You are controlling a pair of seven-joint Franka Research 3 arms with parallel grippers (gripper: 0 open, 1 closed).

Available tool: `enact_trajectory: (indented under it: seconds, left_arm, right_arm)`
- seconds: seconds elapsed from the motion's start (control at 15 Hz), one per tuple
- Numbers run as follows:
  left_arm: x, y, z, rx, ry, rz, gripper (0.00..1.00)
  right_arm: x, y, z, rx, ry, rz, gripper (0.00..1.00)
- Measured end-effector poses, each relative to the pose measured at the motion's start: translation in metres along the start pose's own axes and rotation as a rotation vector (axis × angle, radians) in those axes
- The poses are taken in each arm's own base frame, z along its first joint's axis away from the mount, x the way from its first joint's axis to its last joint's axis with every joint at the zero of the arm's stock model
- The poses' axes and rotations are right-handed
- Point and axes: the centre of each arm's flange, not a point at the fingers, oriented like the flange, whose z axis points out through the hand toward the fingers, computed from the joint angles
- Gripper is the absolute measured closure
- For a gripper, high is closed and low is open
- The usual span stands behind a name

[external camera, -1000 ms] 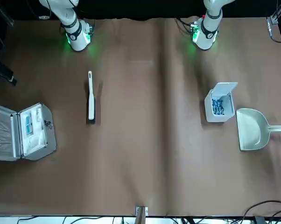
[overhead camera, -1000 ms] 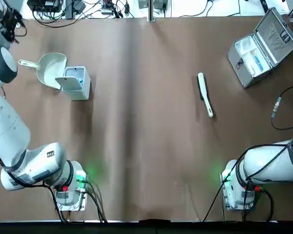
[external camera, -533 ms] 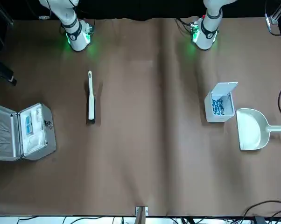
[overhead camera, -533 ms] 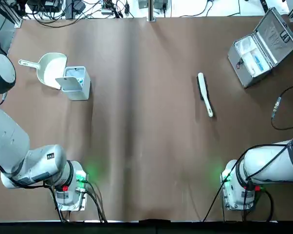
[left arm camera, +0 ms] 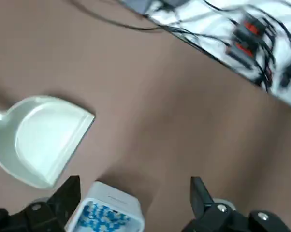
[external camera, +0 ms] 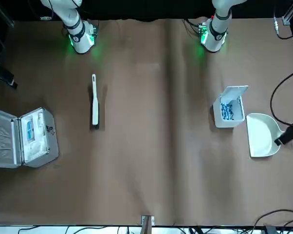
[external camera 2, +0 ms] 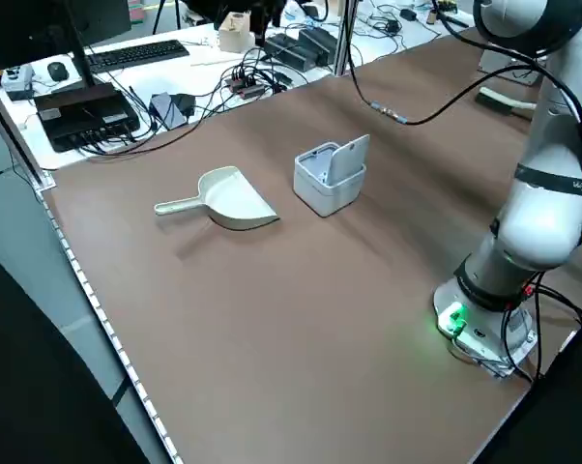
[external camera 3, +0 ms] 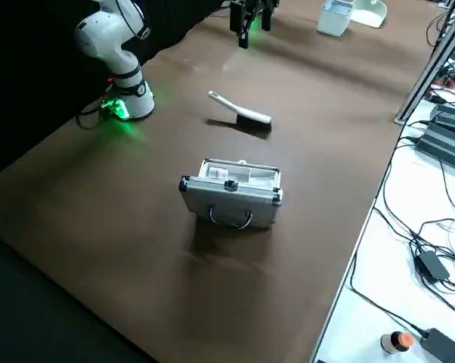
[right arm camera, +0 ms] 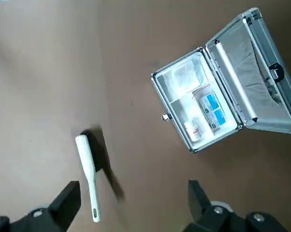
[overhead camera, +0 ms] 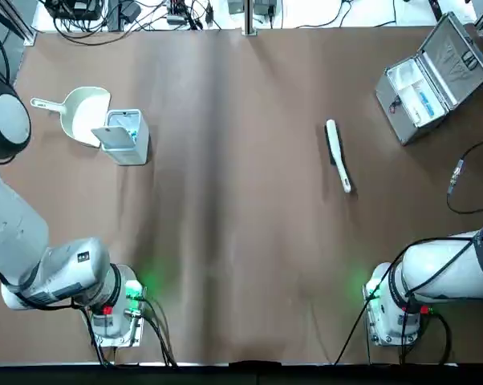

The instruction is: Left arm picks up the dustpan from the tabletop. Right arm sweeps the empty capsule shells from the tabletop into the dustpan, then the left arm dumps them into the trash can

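Blue capsule shells (external camera: pixel 227 110) sit inside the trash can (external camera: pixel 228 113), and none shows loose on the counter (overhead camera: pixel 241 241). The dustpan (overhead camera: pixel 87 114) lies flat, close to the trash can on the side away from the brush (overhead camera: pixel 337 154), pan empty. That fits a job ended or a retreat after dumping. The left gripper (left arm camera: pixel 136 203) hangs above the trash can, jaws released and empty. The right gripper (right arm camera: pixel 131 205) hovers high beyond the brush from the trash can, jaws spread. Any regrasp should take the dustpan's handle squarely.
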Motion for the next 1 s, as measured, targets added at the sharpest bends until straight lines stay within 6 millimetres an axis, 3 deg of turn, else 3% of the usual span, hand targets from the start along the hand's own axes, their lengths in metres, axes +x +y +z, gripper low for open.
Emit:
enact_trajectory:
  seconds: [0.33,0.67,1.0]
  left_arm:
    - [-0.027,0.037,-0.034,-0.013,-0.023,0.249,0.00]
    - [-0.095,0.099,-0.080,0.059,-0.097,0.408,0.00]
    - [-0.099,0.097,-0.077,0.079,-0.126,0.469,0.00]
  right_arm:
    - [0.000,0.000,0.000,0.000,0.000,0.000,0.02]
    - [0.000,0.000,0.000,0.000,0.000,0.000,0.02]
    - [0.000,0.000,0.000,0.000,0.000,0.000,0.02]
